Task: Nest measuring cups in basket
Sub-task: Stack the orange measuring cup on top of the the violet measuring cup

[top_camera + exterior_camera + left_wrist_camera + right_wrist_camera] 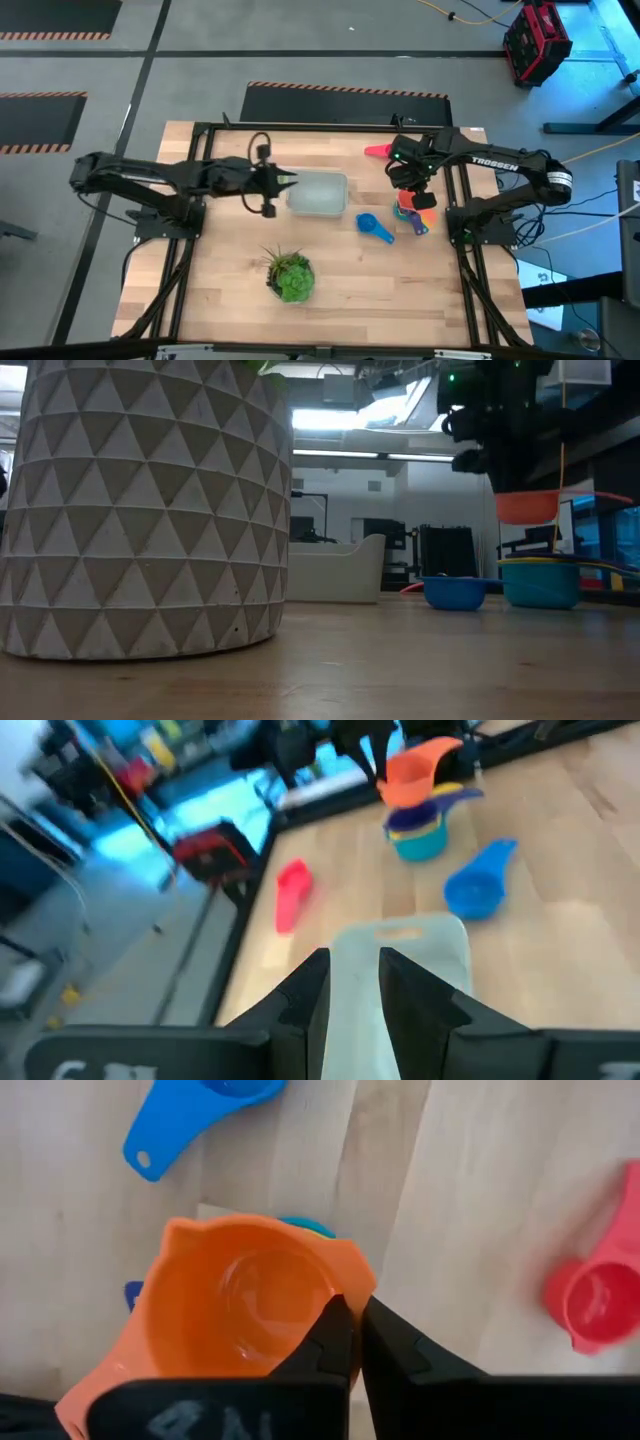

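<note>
The pale basket stands on the table's middle. My left gripper hovers at its left end, open by a narrow gap through which the basket shows. My right gripper is shut on an orange measuring cup, which hangs over a stack of nested cups at the table's right. A blue cup lies alone between the stack and the basket. A pink cup lies toward the far edge. My right gripper pinches the orange cup's rim wall with one finger inside the bowl and one outside. The fingers come from above, pointing down. The cup hangs level, mouth up, clear of the stack below it.
A potted plant in a white patterned pot stands near the front edge and blocks much of the low view. Dark frame rails run along the table's left and right sides. Bare wood lies between plant and blue cup.
</note>
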You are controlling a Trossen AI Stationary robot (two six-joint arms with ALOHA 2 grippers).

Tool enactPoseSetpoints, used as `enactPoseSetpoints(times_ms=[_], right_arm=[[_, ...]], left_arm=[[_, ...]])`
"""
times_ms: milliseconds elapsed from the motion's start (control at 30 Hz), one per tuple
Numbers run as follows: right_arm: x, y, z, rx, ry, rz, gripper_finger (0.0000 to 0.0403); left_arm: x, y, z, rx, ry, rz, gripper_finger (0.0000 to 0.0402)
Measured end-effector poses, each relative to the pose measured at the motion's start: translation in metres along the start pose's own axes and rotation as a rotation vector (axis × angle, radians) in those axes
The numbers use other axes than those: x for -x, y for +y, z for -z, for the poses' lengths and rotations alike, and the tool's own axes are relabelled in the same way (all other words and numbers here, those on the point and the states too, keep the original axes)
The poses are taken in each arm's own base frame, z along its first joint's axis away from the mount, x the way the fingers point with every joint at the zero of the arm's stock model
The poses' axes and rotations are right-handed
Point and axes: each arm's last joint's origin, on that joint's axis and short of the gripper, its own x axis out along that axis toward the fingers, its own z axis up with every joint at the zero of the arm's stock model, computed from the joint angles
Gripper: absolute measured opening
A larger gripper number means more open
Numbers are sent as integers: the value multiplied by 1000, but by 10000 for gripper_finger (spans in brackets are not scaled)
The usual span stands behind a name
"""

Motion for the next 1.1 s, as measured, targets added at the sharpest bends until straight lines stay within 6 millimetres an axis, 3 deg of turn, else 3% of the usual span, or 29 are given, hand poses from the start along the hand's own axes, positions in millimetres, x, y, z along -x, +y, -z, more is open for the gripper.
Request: enactPoseSetpoints(times_ms=[133, 300, 433, 700, 1100], right_arm=[[-13, -3, 6, 36, 9, -10, 12], [-27, -4, 14, 31, 27, -29, 14], [-34, -2, 18, 25, 42, -49, 13], [-48, 1, 20, 42, -8, -105, 21], [-51, -2, 21, 48, 31, -9, 46]], left_arm=[[12, -1, 17, 44, 7, 52, 82], [15, -10, 47, 97, -28, 58, 82], [16, -13, 57, 123, -103, 37, 82], [18, -14, 64, 133, -129, 11, 82], [18, -14, 64, 133, -128, 10, 82]])
